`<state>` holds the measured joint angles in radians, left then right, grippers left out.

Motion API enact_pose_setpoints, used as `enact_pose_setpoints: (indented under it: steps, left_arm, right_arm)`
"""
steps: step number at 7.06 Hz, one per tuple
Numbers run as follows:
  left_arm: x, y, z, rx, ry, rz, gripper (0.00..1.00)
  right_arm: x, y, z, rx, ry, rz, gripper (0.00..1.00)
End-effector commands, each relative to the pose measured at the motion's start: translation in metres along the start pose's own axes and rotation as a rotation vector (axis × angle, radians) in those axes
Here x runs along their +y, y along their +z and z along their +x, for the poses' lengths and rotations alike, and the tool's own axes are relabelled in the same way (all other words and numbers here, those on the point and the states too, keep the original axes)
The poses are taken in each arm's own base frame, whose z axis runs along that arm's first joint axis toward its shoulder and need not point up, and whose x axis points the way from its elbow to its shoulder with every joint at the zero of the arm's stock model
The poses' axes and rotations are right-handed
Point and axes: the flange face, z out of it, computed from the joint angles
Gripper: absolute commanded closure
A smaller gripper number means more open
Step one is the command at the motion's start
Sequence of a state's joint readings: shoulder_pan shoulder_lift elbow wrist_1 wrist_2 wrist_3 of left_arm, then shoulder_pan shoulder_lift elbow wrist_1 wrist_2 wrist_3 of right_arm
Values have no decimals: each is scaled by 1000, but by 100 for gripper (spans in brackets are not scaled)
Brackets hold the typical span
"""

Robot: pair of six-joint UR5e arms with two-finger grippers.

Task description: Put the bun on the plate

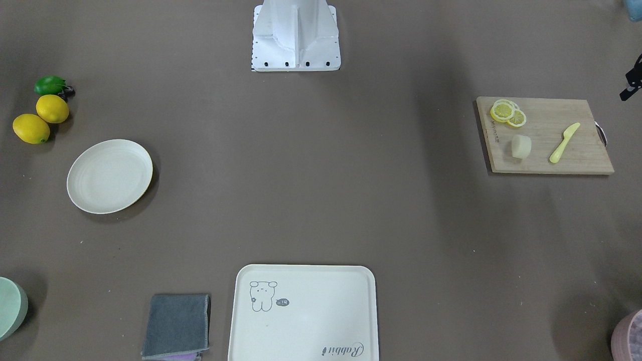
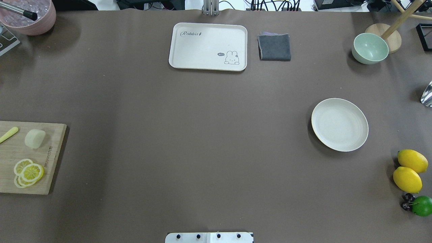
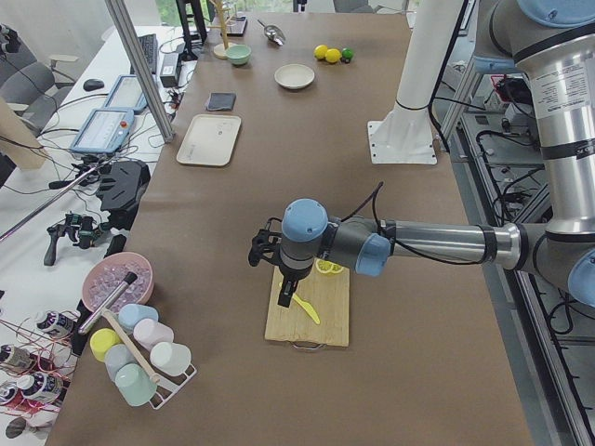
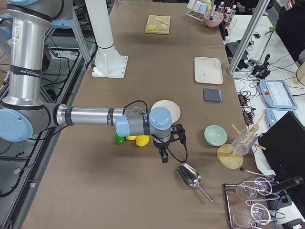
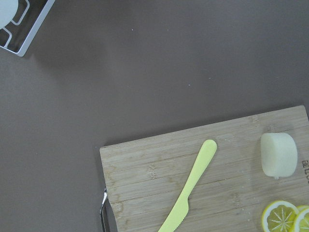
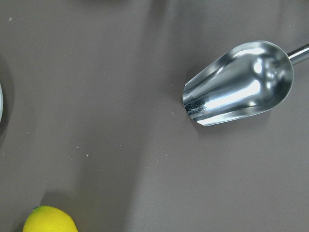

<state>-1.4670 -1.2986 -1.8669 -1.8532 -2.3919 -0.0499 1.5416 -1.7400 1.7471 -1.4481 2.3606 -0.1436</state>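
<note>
The bun [image 1: 521,146] lies on a wooden cutting board [image 1: 546,118] at my left end of the table; it also shows in the overhead view [image 2: 34,138] and at the right of the left wrist view [image 5: 278,154]. The plate [image 1: 110,176] sits bare on the table far over on my right side [image 2: 339,124]. My left gripper [image 3: 287,297] hangs above the board's outer end, pointing down; I cannot tell if it is open or shut. My right gripper [image 4: 164,156] hovers beyond the plate, near the lemons; its state cannot be told either.
Lemon slices [image 1: 507,113] and a yellow-green knife [image 1: 564,143] share the board. A rabbit tray [image 1: 303,313] and grey cloth [image 1: 176,326] lie at the far edge. Two lemons [image 2: 409,170], a lime [image 2: 422,205], a green bowl [image 2: 369,48] and a metal scoop [image 6: 239,84] are on my right.
</note>
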Motion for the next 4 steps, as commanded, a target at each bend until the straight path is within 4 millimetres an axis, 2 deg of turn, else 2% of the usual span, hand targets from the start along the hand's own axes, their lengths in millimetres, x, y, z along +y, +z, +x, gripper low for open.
enact_pose_setpoints:
  steps: [1,4]
  left_arm:
    - [1,-1,3,7,33,33,2]
    - [-7,0,9,11,48,35,3]
  right_arm:
    - [-1,-2,-3,4,-20,18,0]
    - [0,-4,-10,5,-58,61,0]
